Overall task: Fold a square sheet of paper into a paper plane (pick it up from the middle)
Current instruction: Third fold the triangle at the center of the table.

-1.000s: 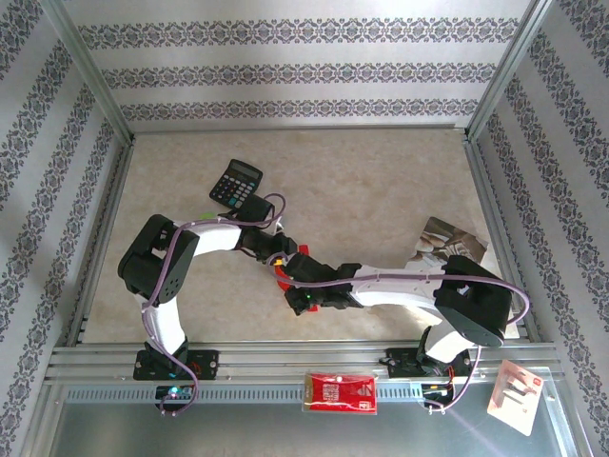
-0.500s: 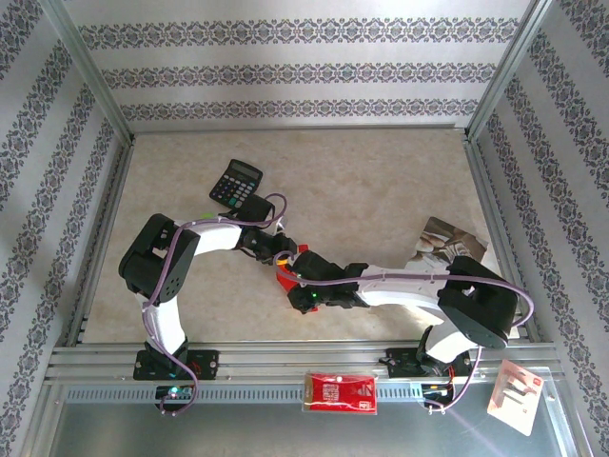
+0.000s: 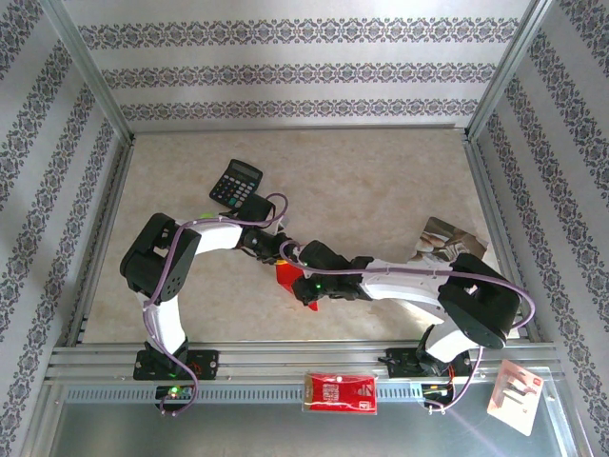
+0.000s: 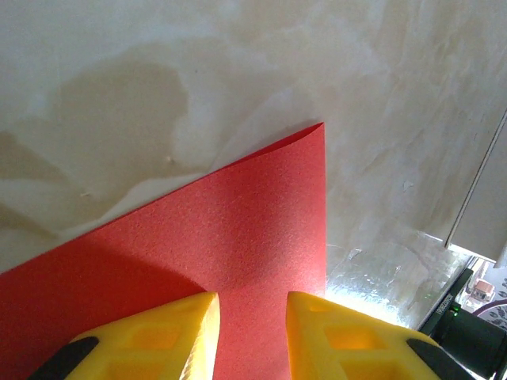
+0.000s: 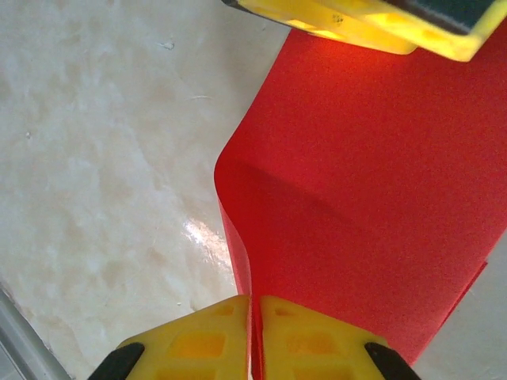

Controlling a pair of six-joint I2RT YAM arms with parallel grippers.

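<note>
1. The thin bright red square sheet of paper (image 3: 287, 276) is in the middle of the top view, between the two claws. It is partly lifted from the beige marbled table (image 3: 381, 181).
2. The right claw (image 5: 252, 301) has its yellow fingers pressed together on one edge of the sheet, at the bottom of its wrist view. From there the paper goes up and bends in a soft round curve.
3. The left claw (image 4: 251, 302) has its fingers apart at the bottom of its wrist view, with the red surface visible in the gap. I cannot tell if they touch it.
4. I judge the sheet to be very light and limp. It bends easily, and a wrong crease will probably stay.
5. It may also slide on the smooth table. A hold at the middle of an edge, with the other claw pressing it flat, seems safest.
</note>
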